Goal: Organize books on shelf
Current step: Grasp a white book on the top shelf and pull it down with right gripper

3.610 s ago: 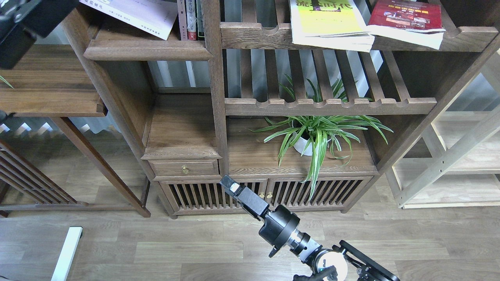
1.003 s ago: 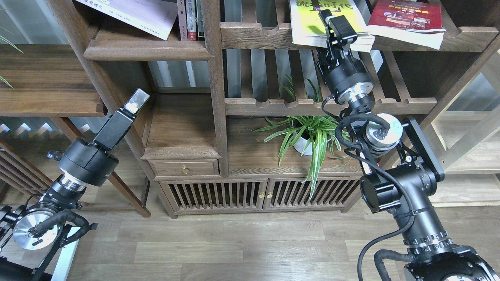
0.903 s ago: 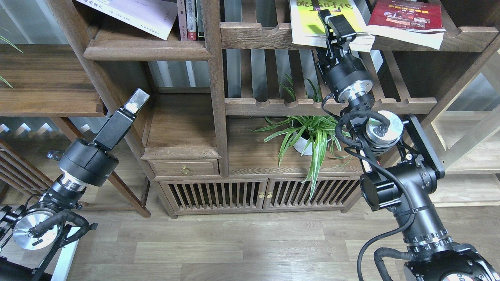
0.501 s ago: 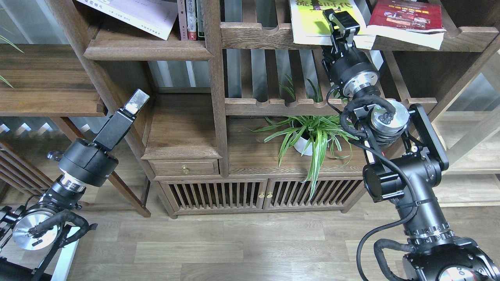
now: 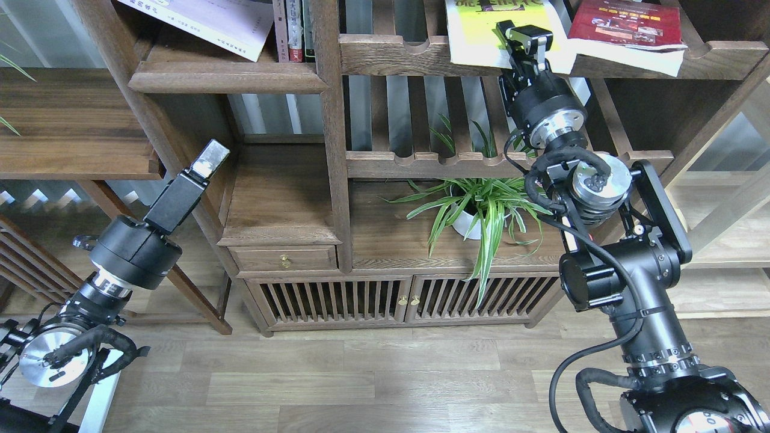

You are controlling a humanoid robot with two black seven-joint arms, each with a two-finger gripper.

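Yellow-green softcover [image 5: 481, 33] flat on upper slatted rack [image 5: 397, 53], front edge overhanging rail, beside dark red book [image 5: 625, 27]. Right pincer [image 5: 522, 37] at its front right corner; fingers look closed around page edge, grip not certain. Judged thick, moderately heavy, floppy; glossy cover likely slippery. Best hold: deep over overhanging edge, nearer spine. Left pincer [image 5: 210, 159] low, empty; opening cannot be told. Lavender book [image 5: 204, 21] tilted on solid shelf [image 5: 222, 75].

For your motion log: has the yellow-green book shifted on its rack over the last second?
Yes. The yellow-green book has shifted slightly; its front edge still overhangs the scalloped rail, with the right end effector at it.
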